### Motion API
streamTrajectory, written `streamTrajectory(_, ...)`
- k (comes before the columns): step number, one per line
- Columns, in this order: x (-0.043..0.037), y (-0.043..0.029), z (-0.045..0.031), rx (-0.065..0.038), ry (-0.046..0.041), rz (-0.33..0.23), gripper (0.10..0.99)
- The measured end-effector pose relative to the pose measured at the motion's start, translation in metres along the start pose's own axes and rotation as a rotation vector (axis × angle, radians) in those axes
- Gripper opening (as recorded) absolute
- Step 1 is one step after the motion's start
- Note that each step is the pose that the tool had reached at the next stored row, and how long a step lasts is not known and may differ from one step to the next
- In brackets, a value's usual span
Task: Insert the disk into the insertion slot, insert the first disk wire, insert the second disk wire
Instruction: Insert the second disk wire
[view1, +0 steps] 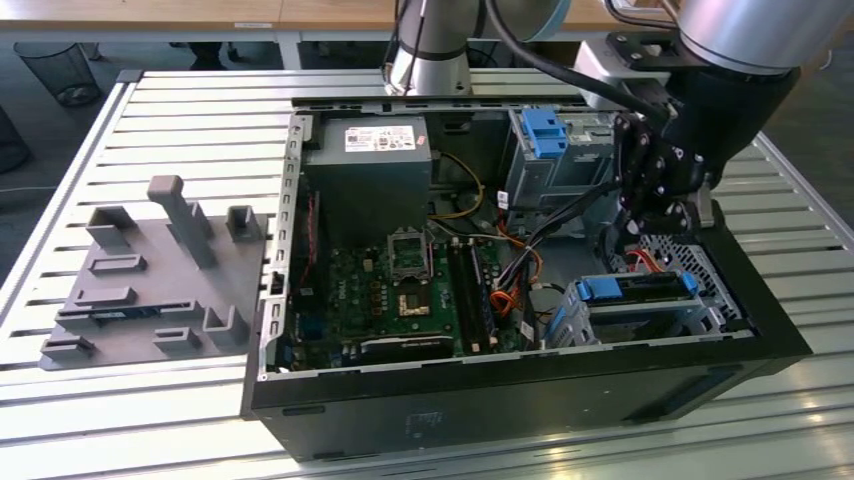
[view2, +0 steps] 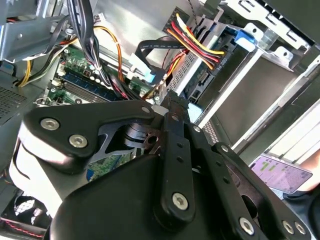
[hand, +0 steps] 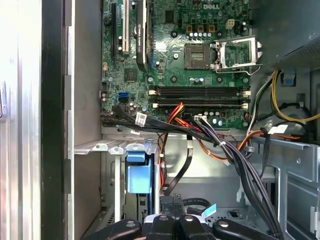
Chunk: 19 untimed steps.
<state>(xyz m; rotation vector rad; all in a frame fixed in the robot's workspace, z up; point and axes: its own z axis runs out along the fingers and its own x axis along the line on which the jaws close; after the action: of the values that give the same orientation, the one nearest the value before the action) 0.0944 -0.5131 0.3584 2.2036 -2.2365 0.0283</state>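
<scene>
The hand (hand: 177, 222) is down inside the open computer case (view1: 534, 400). In the first wrist view it looks pressed together on nothing, or at most on something thin, though I would not swear to which. Just beside it lies the disk (view1: 638, 288), blue frame showing, seated in the insertion slot (view1: 697, 318), the perforated metal cage in the case's corner toward the exterior view's right. So step 1 of 3 looks done. A red, yellow and black wire bundle (view2: 195, 37) runs to the disk's end, but I cannot tell whether it is plugged in. At least 1 wire seems left to fit. The arm reaches over the case from its far side, wrist bent steeply, the hand pointing down between the cage and the taller grey bay (view1: 554, 150). Past that is the green circuit board (hand: 175, 65). The case stands on a slatted tabletop (view1: 160, 120), with a grey holder block (view1: 147, 280) right beside it.
</scene>
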Motion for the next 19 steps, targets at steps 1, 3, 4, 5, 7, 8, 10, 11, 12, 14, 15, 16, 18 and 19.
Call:
streamTrajectory(1,-0.0004,0.0001,-0.0007,0.000,0.0002,0.000,0.106)
streamTrajectory(3,-0.0012,0.0001,-0.0023,0.000,0.0000,0.000,0.106)
streamTrajectory(4,-0.0015,0.0001,-0.0033,0.000,0.0000,0.000,0.106)
streamTrajectory(5,-0.0018,0.0002,-0.0041,0.000,-0.0001,0.000,0.106)
streamTrajectory(7,-0.0025,0.0002,-0.0048,0.000,-0.0002,0.000,0.106)
streamTrajectory(8,-0.0025,0.0002,-0.0049,0.000,-0.0005,0.000,0.106)
streamTrajectory(10,-0.0026,0.0002,-0.0050,0.000,-0.0005,0.000,0.106)
streamTrajectory(11,-0.0029,0.0002,-0.0053,0.000,-0.0001,0.000,0.106)
streamTrajectory(12,-0.0033,0.0002,-0.0054,0.000,-0.0004,0.000,0.106)
streamTrajectory(14,-0.0040,0.0002,-0.0056,-0.001,-0.0003,0.000,0.106)
streamTrajectory(15,-0.0047,0.0002,-0.0056,-0.001,-0.0005,0.000,0.106)
streamTrajectory(16,-0.0058,0.0001,-0.0056,-0.001,-0.0003,0.000,0.106)
streamTrajectory(18,-0.0080,0.0000,-0.0056,-0.001,-0.0004,0.000,0.106)
streamTrajectory(19,-0.0091,-0.0001,-0.0056,-0.001,-0.0005,0.000,0.106)
